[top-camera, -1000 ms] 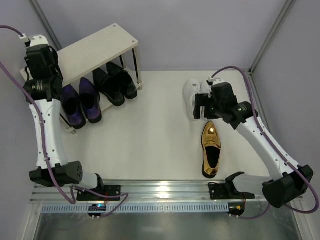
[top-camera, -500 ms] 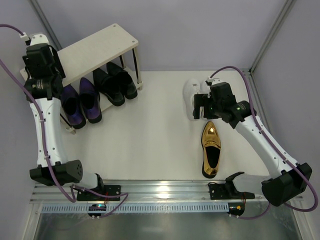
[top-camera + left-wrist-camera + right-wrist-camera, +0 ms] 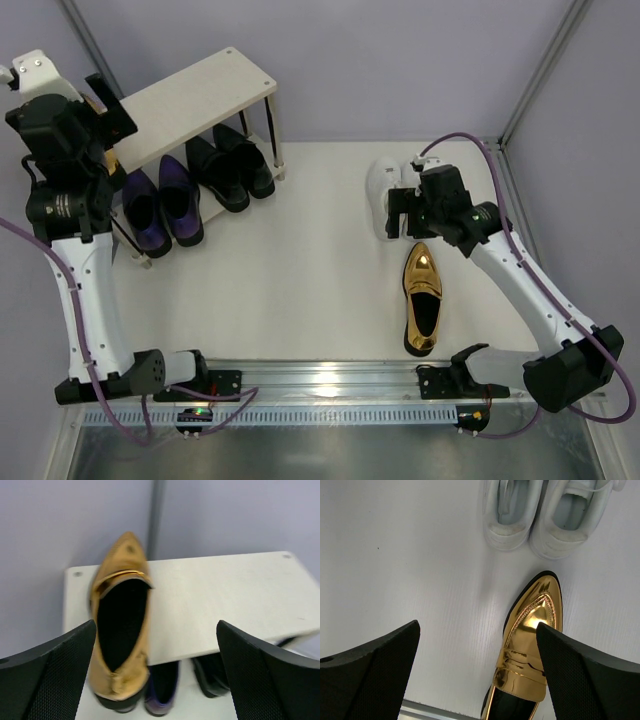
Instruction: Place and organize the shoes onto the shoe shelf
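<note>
Two pairs, purple shoes [image 3: 162, 212] and black shoes [image 3: 230, 172], fill the shoe shelf's [image 3: 195, 92] lower tier; one gold loafer [image 3: 120, 630] lies on top. The left gripper [image 3: 155, 630], spread and empty, has drawn back from it. The right gripper [image 3: 477, 630] gapes, unmoved, over the second loafer [image 3: 530, 645] near the white sneakers [image 3: 512, 527].

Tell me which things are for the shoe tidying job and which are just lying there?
For the job:
shoe shelf
gold loafer on its top board
second gold loafer on the table
white sneakers
purple shoes
black shoes

Just there, not for tidying:
purple cables on the arms
metal rail at the near edge
</note>
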### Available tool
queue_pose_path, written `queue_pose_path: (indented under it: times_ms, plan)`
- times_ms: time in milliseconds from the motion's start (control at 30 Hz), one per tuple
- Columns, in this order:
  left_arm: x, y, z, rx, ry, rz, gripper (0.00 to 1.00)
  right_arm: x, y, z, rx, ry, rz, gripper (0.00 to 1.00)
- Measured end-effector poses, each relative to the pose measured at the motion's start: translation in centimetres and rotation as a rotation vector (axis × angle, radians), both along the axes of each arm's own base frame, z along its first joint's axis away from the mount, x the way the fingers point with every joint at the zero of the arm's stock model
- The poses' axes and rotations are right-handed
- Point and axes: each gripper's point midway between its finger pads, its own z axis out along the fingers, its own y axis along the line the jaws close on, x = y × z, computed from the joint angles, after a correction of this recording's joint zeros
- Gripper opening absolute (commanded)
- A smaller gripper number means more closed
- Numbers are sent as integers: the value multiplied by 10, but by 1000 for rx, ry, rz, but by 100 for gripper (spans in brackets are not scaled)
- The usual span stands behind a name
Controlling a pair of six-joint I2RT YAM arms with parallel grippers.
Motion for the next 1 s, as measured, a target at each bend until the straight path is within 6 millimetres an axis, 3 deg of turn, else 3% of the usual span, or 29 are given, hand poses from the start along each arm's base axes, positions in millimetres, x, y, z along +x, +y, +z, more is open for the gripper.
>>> queue_pose_path:
  times_ms: [100, 167, 233, 300, 367, 467, 533, 600, 667, 767, 833, 1000]
  plan:
    - [2, -55, 16, -61, -78, -194, 100, 1, -3, -1, -8, -5, -12, 98]
    - [0, -113, 17, -111, -103, -392, 100, 2, -11, 2, -29, -24, -57, 98]
    - [-9, -185, 3, -164, -82, -622, 100, 4, -24, 9, -51, -60, -120, 98]
    - [-21, -239, -19, -202, -26, -791, 100, 5, -42, 22, -75, -114, -203, 98]
    - [-39, -304, -58, -227, 82, -967, 100, 3, -60, 36, -89, -164, -278, 98]
    - [-61, -374, -129, -242, 268, -1113, 100, 3, -87, 47, -88, -194, -387, 98]
    - [-77, -406, -176, -241, 384, -1166, 100, 4, -104, 37, -66, -160, -450, 98]
    - [-97, -427, -222, -228, 506, -1195, 100, -1, -119, 5, -53, -73, -497, 98]
    - [-111, -437, -244, -221, 571, -1207, 100, -16, -125, -38, -59, 51, -513, 98]
    - [-117, -444, -241, -244, 560, -1215, 100, -46, -113, -94, -48, 246, -462, 98]
    - [-116, -444, -233, -266, 531, -1206, 100, -63, -103, -117, -24, 343, -427, 98]
    - [-115, -437, -224, -297, 485, -1177, 100, -83, -83, -138, 54, 443, -358, 98]
